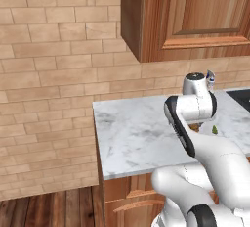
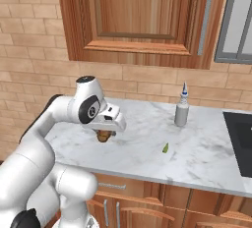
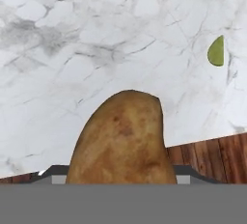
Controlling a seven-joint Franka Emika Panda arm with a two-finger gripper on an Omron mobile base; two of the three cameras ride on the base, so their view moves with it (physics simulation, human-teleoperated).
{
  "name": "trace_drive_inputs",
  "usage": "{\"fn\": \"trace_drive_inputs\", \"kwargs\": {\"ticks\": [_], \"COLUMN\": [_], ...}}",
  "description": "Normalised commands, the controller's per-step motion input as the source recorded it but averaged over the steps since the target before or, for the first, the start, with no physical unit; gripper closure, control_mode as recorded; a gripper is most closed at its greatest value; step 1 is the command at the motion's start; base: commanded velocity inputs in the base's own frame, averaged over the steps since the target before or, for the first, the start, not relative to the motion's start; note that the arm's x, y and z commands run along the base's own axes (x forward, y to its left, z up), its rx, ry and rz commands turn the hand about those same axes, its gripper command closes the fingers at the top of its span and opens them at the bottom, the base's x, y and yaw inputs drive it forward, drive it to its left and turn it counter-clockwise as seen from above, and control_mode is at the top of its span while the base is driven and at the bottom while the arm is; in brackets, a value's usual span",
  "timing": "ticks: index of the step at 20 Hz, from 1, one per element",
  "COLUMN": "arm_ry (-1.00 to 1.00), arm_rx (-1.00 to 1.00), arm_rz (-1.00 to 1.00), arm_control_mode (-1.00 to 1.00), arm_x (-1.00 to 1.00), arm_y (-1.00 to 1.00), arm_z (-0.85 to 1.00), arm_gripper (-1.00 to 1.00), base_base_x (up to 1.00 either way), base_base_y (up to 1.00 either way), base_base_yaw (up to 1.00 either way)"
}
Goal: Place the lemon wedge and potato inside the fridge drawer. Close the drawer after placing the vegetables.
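**Surfaces and finishes around the marble table**

The table (image 2: 197,158) is topped with white, grey-veined marble of a smooth, faintly polished finish. Held in the gripper above it, the potato (image 3: 123,141) is seen with a matt, mottled tan-brown skin, slightly rough. The lemon wedge (image 3: 216,51), lying apart from the potato, is rendered smooth and yellow-green. Above the table, the wall cabinet (image 2: 142,15) is finished in reddish, grained wood, and the wall (image 1: 49,84) behind is laid in matt tan brick. The bottle (image 2: 181,112) standing on the table appears as smooth grey plastic. The floor (image 1: 49,209) beside the table is made of dark wooden boards.
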Motion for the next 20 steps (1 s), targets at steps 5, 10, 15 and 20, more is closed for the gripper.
{"fn": "trace_drive_inputs", "kwargs": {"ticks": [5, 10, 15, 20], "arm_ry": [0.00, 0.00, 0.00, 0.00], "arm_rx": [0.00, 0.00, 0.01, 0.00], "arm_rz": [0.01, -0.14, -0.06, 0.00], "arm_control_mode": [-1.00, -1.00, 1.00, 1.00], "arm_x": [-0.01, -0.08, -0.10, 0.00], "arm_y": [0.02, -0.05, -0.08, 0.00], "arm_z": [0.00, 0.00, 0.00, 0.00], "arm_gripper": [1.00, 1.00, 1.00, 1.00], "base_base_x": [0.00, 0.00, -0.50, -0.27], "base_base_y": [0.00, 0.00, -0.44, -0.26], "base_base_yaw": [0.00, 0.00, -0.43, -0.84]}}
